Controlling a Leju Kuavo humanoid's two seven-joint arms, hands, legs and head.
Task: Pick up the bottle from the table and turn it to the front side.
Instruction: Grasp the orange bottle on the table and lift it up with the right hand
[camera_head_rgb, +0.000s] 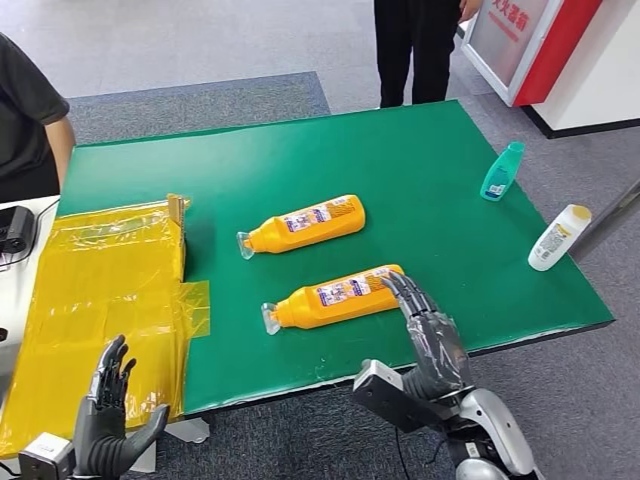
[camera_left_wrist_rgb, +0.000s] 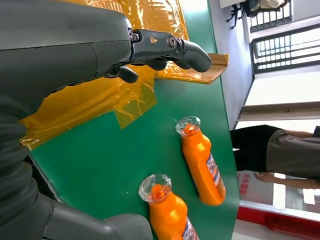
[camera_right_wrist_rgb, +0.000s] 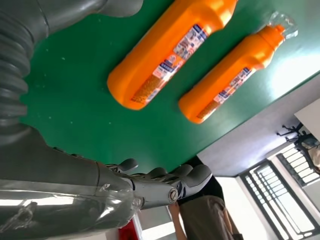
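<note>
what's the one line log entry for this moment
stage: reach | right hand: open, by base of near orange bottle, contact unclear | left hand: open, idle | far orange bottle: lying flat

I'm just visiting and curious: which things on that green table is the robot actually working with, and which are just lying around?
Part of the job:
nearer orange bottle, by the right hand
possibly the farther orange bottle

Just lying about:
teal bottle
white bottle
yellow plastic sheet
</note>
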